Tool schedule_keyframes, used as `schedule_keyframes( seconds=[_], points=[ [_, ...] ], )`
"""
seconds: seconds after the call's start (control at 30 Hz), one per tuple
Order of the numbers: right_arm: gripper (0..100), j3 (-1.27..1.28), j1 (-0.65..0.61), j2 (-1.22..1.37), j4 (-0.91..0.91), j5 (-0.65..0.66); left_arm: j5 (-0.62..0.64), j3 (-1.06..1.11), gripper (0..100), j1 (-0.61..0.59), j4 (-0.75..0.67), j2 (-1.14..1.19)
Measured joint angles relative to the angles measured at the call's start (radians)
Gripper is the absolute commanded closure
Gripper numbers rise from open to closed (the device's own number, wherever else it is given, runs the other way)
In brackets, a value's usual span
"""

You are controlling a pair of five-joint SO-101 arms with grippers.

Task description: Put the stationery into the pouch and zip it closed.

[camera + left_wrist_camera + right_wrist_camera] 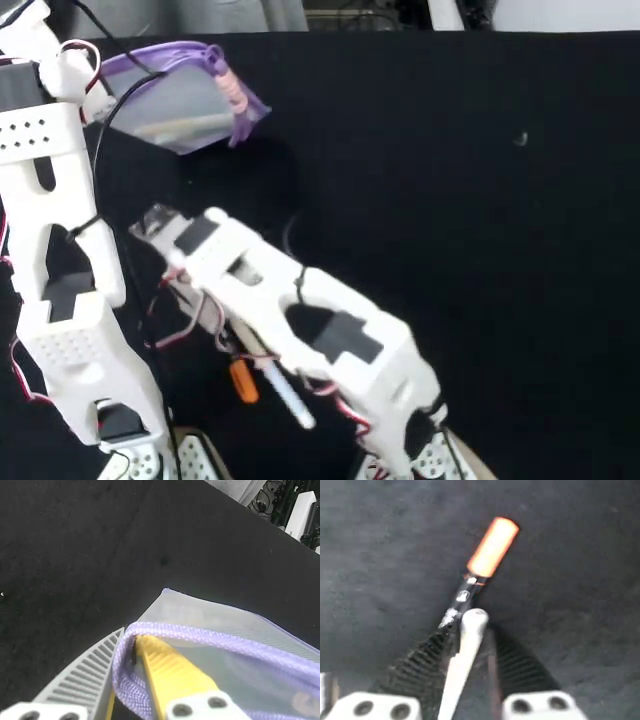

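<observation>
Slippage is worrying me: my left gripper (131, 637) is pinching the purple-zipped pouch (185, 105) by its rim, upper left. My right gripper (470, 632) is straddling the white pen (457, 670) beside the orange-capped marker (492, 545), low and left of centre. I cannot tell whether it is clamping, so lifting risks dropping it.

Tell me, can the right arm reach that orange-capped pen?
Probably yes: the right tool is closing right at the dark end of the orange-capped pen, though a white pen lies between its fingers.
</observation>
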Motion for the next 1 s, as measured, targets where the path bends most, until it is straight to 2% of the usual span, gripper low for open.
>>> schedule_keyframes(
  seconds=[0.07,0.17,0.57,0.8,1.0],
  points=[
    [92.9,-0.049,0.038,0.055,0.031,0.0,0.0,0.0,97,0.0,0.0,0.0],
    [98.6,-0.058,0.08,0.087,0.049,0.0,0.0,-0.002,97,0.0,0.0,0.002],
    [98.7,-0.069,0.238,0.061,0.064,0.052,0.0,-0.003,97,0.0,0.006,0.005],
    [98.7,-0.068,0.414,-0.195,0.054,0.097,0.0,-0.003,97,0.0,0.006,0.005],
    [98.7,-0.066,0.463,-0.496,-0.014,0.1,0.0,-0.003,97,0.002,0.006,0.005]
  ],
)
